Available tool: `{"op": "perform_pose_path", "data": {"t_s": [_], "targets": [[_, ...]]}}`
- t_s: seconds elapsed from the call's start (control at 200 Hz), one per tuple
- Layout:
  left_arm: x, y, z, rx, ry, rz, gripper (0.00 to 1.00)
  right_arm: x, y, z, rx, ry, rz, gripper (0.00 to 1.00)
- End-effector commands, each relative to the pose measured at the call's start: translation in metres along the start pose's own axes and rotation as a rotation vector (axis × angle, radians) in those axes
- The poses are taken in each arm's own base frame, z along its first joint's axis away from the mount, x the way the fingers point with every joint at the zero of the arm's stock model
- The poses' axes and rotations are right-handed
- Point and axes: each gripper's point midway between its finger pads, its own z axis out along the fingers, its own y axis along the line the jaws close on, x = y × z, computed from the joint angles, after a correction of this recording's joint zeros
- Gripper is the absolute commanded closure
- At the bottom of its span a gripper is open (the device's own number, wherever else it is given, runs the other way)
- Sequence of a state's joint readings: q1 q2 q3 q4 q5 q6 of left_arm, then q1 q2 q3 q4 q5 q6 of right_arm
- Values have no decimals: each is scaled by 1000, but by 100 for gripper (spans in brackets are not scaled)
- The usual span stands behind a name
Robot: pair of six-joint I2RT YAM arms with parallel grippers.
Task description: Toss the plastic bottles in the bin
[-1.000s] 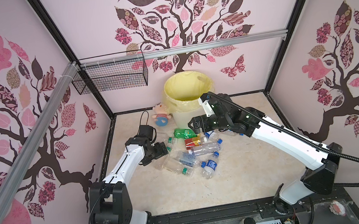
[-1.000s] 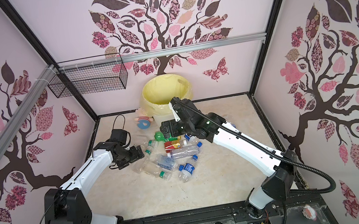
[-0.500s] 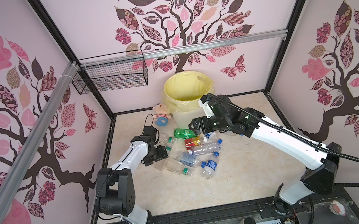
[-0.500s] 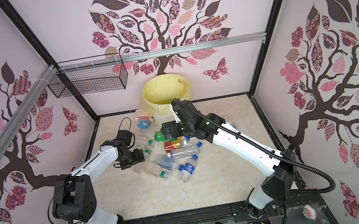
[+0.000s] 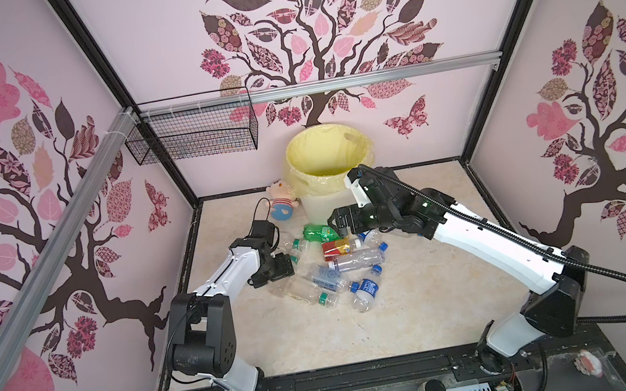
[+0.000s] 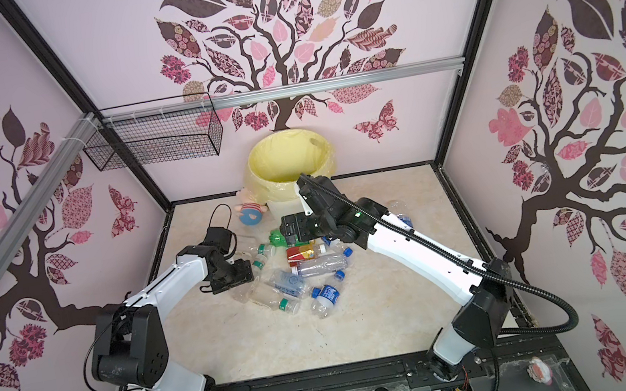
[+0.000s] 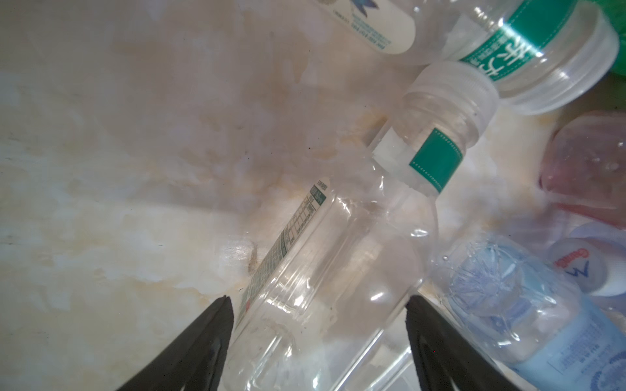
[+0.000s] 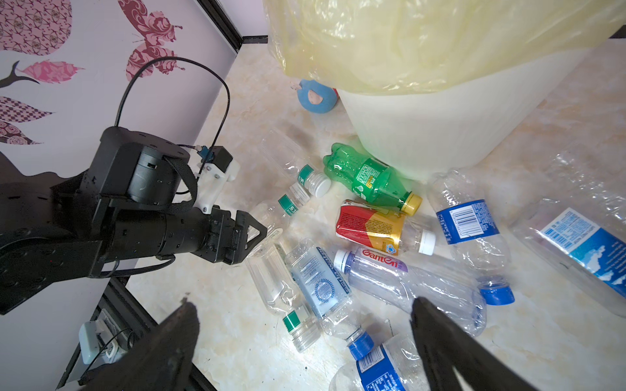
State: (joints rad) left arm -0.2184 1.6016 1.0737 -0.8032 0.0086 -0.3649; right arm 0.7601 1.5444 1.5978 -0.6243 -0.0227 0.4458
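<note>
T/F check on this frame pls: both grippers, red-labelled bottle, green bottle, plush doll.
The right gripper is open and empty. True.
The red-labelled bottle is inside the bin. False: it lies on the table in the pile.
The left gripper has its jaws against both sides of a clear bottle lying on the table. True.
In both top views the plush doll lies right of the bin. False: left of it.
The green bottle stands upright. False: it lies on its side by the bin's base.

I see plastic bottles (image 5: 354, 260) lying jumbled on the bench (image 5: 405, 317), just before the upright, yellow-lined bin (image 5: 315, 211).
</note>
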Motion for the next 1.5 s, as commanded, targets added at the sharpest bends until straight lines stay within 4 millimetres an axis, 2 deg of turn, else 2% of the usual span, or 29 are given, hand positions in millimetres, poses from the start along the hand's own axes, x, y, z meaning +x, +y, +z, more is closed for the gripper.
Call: {"op": "perform_pose_path", "data": {"t_s": [0.0,0.16,0.355,0.46,0.61,0.915,1.1,1.29,1.395,1.495], "targets": [[13,16,17,-80,45,16,17,6,0,7,6,23,7,0],[13,16,22,-90,65,25,15,9,0,7,3,29,15,0],[12,17,19,-92,47,23,17,10,-2,6,10,24,11,0],[13,18,21,-100,51,20,23,7,-1,5,5,22,14,0],[12,20,21,-108,49,23,40,6,0,5,4,20,13,0],[11,20,8,-104,19,33,50,5,2,5,-6,15,22,0],[-6,13,-28,-72,-57,-5,52,-2,6,1,-9,9,12,0],[-32,-18,-80,89,-224,-45,52,-15,15,-2,-17,15,11,0],[-37,-39,-104,159,-296,-11,52,-26,22,-6,-37,7,16,0],[-42,-62,-136,226,-406,50,51,-38,28,-11,-67,-1,38,0]]}}
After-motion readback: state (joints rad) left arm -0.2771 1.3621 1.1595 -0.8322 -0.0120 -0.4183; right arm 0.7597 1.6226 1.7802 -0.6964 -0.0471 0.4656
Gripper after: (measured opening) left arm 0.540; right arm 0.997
